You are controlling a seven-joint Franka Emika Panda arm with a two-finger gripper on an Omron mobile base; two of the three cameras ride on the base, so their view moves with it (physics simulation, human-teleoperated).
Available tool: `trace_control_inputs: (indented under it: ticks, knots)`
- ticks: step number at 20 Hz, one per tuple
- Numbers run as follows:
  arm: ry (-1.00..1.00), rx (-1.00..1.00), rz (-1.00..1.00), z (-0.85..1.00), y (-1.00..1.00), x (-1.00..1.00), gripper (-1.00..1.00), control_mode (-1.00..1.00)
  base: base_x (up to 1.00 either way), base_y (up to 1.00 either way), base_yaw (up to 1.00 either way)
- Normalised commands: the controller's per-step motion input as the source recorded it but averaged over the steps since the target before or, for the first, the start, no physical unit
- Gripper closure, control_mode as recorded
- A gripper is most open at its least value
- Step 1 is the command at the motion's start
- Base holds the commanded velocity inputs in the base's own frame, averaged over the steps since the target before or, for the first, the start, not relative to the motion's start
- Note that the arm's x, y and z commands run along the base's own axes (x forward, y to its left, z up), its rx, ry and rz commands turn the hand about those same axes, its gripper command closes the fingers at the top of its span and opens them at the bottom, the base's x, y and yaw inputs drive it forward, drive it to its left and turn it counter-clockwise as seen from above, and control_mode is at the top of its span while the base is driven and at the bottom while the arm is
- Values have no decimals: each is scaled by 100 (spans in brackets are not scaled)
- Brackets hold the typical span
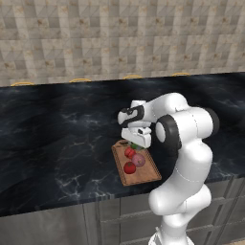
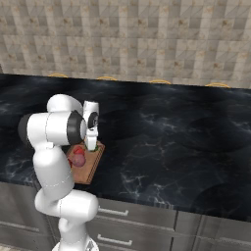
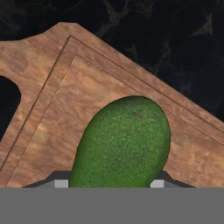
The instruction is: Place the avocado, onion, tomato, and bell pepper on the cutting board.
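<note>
You are holding the gripper (image 1: 137,142) low over the far end of the cutting board (image 1: 143,176), near its handle slot. In the hand view the avocado (image 3: 122,144) is sitting right between the finger tips (image 3: 61,183), over the wood, with the slot to its left. Whether the fingers are pressing on it or already standing apart I cannot tell; the tips are barely showing at either side of the fruit. I also cannot tell if the avocado is resting on the board or hanging just above it.

On the board, in the left base view, you are seeing the pale pink onion (image 1: 139,160) in the middle, one red ball (image 1: 129,168) nearer to you and another red ball (image 1: 129,152) just beyond the onion, touching or nearly touching it. One of these reds is likely the tomato and the other the bell pepper, though I cannot say which is which at this size.

So my reading is that three items are already placed and the avocado is the last. What is left is letting it go on the wood and lifting clear without nudging the nearby red ball.
</note>
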Motion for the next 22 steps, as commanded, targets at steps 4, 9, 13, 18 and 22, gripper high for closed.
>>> trace_control_inputs:
  ticks: [4,9,13,18,22]
  knots:
    - [0,0,0,-5,12,3,100,-100,0,0,0]
    - [0,0,0,-10,0,0,100,-100,0,0,0]
    - [3,0,0,-32,0,1,100,-100,0,0,0]
    - [2,0,0,-7,0,0,100,-100,0,0,0]
    - [0,0,0,0,0,0,-100,-100,0,0,0]
